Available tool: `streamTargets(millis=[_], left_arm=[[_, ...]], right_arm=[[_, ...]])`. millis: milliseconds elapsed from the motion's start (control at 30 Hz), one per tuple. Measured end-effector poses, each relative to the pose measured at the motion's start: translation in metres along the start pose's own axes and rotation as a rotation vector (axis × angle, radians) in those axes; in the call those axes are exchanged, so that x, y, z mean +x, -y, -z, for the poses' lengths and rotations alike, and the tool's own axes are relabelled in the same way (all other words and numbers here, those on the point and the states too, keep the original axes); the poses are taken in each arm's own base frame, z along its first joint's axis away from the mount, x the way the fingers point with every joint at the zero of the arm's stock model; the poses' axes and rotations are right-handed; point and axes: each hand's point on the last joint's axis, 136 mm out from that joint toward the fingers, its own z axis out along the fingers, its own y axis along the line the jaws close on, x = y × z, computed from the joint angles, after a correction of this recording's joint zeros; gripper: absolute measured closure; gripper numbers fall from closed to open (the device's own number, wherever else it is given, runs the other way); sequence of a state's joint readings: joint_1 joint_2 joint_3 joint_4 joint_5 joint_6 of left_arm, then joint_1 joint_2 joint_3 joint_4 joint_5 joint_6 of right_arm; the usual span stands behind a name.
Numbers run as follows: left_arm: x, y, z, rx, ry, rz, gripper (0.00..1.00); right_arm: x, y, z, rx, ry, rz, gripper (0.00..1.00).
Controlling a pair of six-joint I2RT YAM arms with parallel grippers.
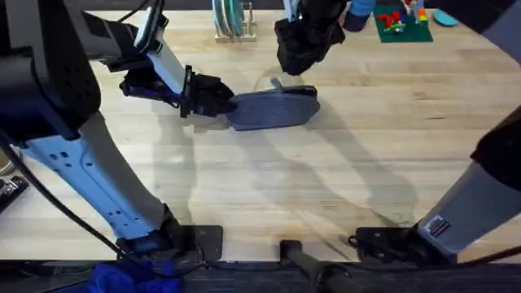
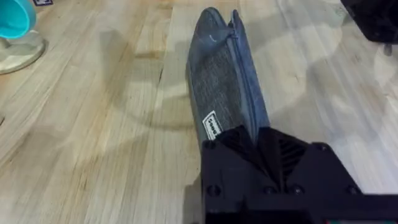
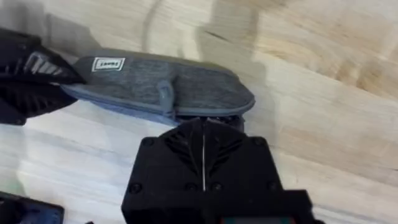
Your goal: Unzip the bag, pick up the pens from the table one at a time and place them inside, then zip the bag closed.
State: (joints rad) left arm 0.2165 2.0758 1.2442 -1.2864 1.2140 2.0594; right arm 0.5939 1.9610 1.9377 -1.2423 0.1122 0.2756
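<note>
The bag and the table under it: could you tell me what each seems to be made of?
The bag looks like woven grey-blue fabric with a matte, heathered texture and a small sewn label. The table looks like light wood, with visible grain and joined plank strips, smooth, perhaps sealed.

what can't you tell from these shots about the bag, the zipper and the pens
- Bag contents: fabric hides them in every view, so pens inside or not is unknown.
- Bag's near end, left wrist view: covered by the left gripper.
- Zipper end, right wrist view: behind the right gripper, so fully shut or not is unclear.
</note>
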Motion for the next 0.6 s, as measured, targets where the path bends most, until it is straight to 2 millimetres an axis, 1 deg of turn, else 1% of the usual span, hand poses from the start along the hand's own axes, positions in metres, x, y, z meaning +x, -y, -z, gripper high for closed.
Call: streamTargets(millis=[167,333,467,600], left_arm=[[0.000,0.000,0.000,0.001,-0.001,0.000,0.960],[0.000,0.000,0.000,0.001,-0.002,0.000,0.959],[0.000,0.000,0.000,0.001,-0.002,0.000,0.959],[0.000,0.000,0.000,0.001,-0.002,0.000,0.960]], right_arm=[[-0.003,0.008,-0.003,0.008,0.018,-0.019,0.966],[0.005,0.016,-0.006,0.017,0.021,-0.029,0.967],[0.007,0.017,-0.003,0.016,0.026,-0.030,0.967],[0.008,0.018,-0.004,0.017,0.023,-0.032,0.966]])
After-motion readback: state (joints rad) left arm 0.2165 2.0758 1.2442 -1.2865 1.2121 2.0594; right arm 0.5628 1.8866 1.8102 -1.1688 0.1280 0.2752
